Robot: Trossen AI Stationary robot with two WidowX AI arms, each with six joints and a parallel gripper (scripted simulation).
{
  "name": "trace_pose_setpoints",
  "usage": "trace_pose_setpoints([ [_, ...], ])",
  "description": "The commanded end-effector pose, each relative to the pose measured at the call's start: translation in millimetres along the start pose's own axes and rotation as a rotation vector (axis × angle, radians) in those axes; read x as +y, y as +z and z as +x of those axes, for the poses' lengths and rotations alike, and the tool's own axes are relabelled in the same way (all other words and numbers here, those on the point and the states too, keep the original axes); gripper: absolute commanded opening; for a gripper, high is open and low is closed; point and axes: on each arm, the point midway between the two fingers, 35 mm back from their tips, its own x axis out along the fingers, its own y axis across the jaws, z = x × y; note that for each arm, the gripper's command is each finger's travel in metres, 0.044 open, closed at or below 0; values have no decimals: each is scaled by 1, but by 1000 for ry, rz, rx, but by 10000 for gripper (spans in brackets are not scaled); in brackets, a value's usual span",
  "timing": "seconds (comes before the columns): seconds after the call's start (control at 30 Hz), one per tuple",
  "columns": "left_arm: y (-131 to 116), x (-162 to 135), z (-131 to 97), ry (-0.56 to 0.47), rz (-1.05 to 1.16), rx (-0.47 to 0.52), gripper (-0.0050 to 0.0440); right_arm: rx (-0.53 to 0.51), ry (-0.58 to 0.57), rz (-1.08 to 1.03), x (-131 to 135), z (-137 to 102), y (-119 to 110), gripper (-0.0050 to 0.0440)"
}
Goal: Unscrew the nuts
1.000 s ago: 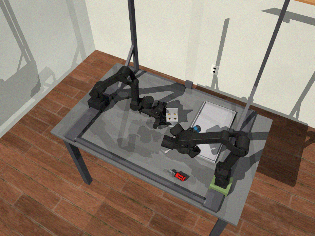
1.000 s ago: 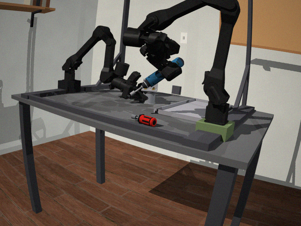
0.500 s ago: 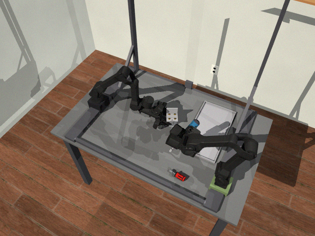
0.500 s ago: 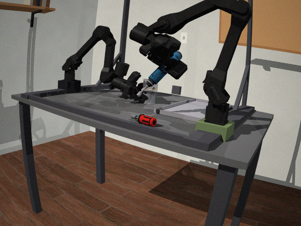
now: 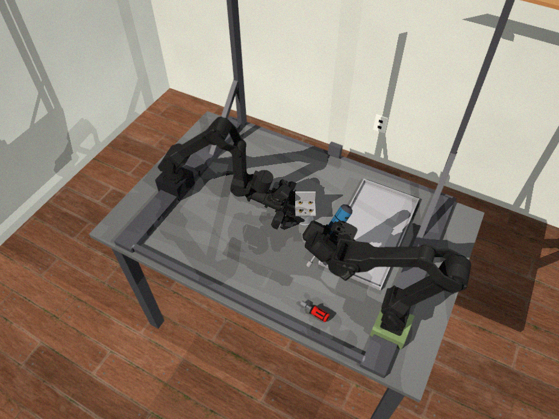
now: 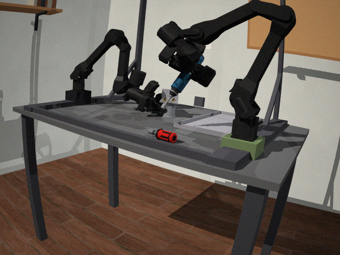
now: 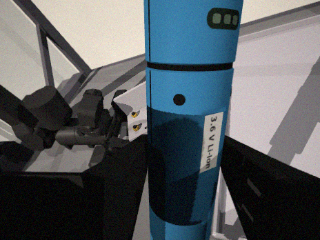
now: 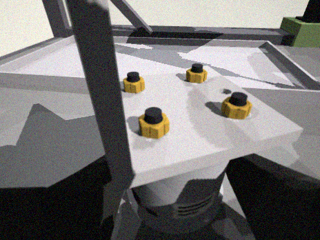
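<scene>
Nut driver [image 5: 341,214] [image 6: 179,82] [image 7: 187,138] is pinched in left gripper [image 5: 335,229] [image 6: 192,65] [image 7: 183,141], long axis tilted, socket beside rather than above the four nuts [image 8: 154,127], while joint module [image 6: 170,111] [image 8: 183,193] is clamped upright by right gripper [image 5: 295,221] [image 6: 162,109] [image 8: 175,150].
</scene>
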Motion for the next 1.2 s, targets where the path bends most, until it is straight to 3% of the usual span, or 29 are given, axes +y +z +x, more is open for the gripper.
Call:
trace_pose_setpoints([
  [0.0, 15, 7, -1, 85, -5, -26, 162, -38, 1, 3, 0, 1, 16, 242],
  [0.27, 22, 8, 2, 143, -71, -43, 162, -38, 1, 3, 0, 1, 16, 242],
  [1.17, 80, 18, 25, 567, -504, -229, 162, -38, 1, 3, 0, 1, 16, 242],
])
